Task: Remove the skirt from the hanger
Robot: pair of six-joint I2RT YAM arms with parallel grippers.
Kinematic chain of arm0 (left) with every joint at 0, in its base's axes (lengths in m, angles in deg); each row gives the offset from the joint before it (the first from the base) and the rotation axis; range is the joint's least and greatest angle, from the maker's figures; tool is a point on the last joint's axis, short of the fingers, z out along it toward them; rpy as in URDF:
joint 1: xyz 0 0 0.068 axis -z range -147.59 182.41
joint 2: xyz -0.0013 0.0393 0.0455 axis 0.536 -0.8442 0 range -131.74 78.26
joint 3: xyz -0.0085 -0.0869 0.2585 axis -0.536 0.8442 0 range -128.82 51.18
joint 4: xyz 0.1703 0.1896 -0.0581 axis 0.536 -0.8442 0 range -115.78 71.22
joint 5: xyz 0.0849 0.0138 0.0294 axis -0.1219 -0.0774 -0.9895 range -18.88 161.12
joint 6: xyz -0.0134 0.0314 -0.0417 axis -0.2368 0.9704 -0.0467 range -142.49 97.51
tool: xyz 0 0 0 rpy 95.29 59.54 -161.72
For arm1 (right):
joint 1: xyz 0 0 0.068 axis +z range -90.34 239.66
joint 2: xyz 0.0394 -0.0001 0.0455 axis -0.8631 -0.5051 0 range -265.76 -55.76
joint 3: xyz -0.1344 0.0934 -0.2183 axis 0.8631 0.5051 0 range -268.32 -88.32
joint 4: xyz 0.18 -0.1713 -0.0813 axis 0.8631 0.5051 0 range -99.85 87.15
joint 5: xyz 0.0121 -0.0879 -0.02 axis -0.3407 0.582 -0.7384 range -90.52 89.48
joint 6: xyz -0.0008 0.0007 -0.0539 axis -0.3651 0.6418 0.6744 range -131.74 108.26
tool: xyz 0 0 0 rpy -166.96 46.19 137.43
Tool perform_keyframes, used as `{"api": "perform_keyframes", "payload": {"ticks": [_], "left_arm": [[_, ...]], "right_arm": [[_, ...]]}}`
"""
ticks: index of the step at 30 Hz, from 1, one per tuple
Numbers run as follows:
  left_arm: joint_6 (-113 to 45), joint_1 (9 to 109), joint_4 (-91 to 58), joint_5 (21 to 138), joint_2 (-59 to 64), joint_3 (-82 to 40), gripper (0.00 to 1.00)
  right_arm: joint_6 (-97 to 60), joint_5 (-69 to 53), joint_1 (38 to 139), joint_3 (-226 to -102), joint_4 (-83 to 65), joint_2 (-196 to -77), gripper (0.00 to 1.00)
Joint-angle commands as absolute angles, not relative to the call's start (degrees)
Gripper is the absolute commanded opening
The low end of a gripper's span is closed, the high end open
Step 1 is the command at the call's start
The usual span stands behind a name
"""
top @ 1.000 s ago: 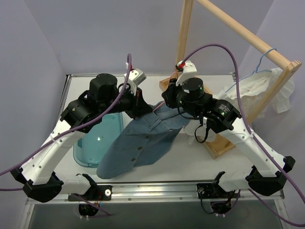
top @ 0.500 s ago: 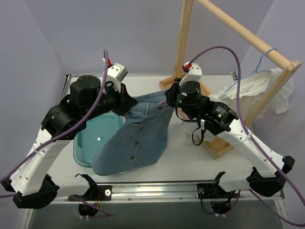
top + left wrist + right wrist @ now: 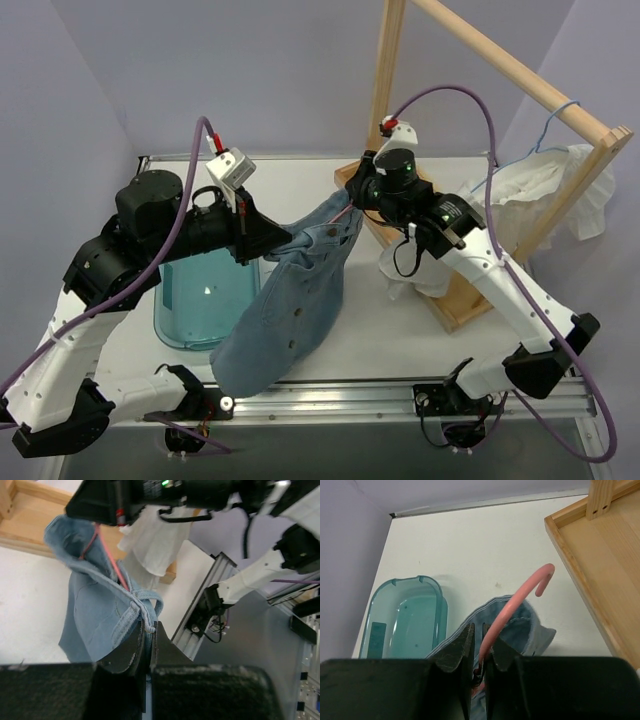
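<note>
Left jaws clamp the denim garment (image 3: 290, 300), right jaws pinch the pink hanger (image 3: 507, 603), yet the skirt (image 3: 545, 185) is still on the hanger (image 3: 551, 122) between the two grippers, so tugging risks snagging denim and slipping the wire.

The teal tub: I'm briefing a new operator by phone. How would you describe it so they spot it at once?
In the top view, take the white table and go to its left half, away from the wooden rack. There, partly under the left arm, lies the teal tub with rounded corners. It alone is see-through and hard-walled; what lies near it is cloth, wire or wood.
</note>
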State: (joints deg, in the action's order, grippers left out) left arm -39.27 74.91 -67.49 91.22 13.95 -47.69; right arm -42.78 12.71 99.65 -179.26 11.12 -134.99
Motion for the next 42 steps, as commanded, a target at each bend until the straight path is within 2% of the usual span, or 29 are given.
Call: {"api": "perform_keyframes", "payload": {"ticks": [1,7,8,9,10,11,12,14,18,22,29,34,40,42], "left_arm": [[-43.75,75.04,-59.74,101.97,18.68,-50.42,0.02],[-45.78,74.95,-58.24,106.45,15.68,-51.39,0.02],[-45.78,74.95,-59.29,107.15,15.6,-51.39,0.07],[-45.52,75.04,-59.91,107.16,15.77,-51.39,0.14],[-45.43,75.04,-60.44,106.9,16.03,-50.95,0.27],[-45.43,74.95,-61.05,106.72,16.38,-50.6,0.51],[-45.6,75.04,-61.23,106.28,17.43,-50.16,0.6],[-45.61,75.04,-62.37,105.49,19.01,-48.93,0.71],[-45.52,75.04,-64.57,104.78,21.22,-46.74,0.82],[-45.78,75.12,-65.02,102.86,23.68,-42.26,0.82],[-47.01,77.23,-57.29,97.58,27.19,-28.64,0.82],[-46.84,85.55,-54.46,91.53,25.97,-25.2,0.83],[-45.25,93.22,-56.05,70.01,26.93,-23.53,0.83],[-45.6,94.19,-55.87,62.12,27.72,-20.99,0.79]], "right_arm": [[-36.17,23.47,99.91,-181.13,12.22,-137.76,0.0],[-35.82,24.52,102.11,-184.12,13.62,-139.52,0.0],[-35.47,24.88,102.2,-184.73,13.88,-139.7,0.0],[-35.21,24.88,102.2,-185.96,14.32,-139.79,0.0],[-35.03,24.97,102.29,-186.67,14.5,-140.14,0.0],[-34.85,25.06,102.2,-187.46,14.76,-140.23,0.0],[-34.5,25.14,102.2,-189.03,15.28,-140.49,0.0],[-34.32,25.67,102.29,-190.88,16.69,-141.1,0.0],[-34.15,26.29,102.29,-196.07,19.59,-142.6,0.0],[-35.81,26.73,102.29,-203.35,23.81,-145.23,0.0],[-37.57,28.57,102.2,-213.27,28.28,-149.01,0.0],[-39.33,29.27,101.94,-220.76,32.15,-153.06,0.0],[-41.62,26.47,101.15,-224.99,32.34,-154.29,0.0],[-41.79,25.85,101.15,-224.91,32.43,-153.77,0.0]]}}
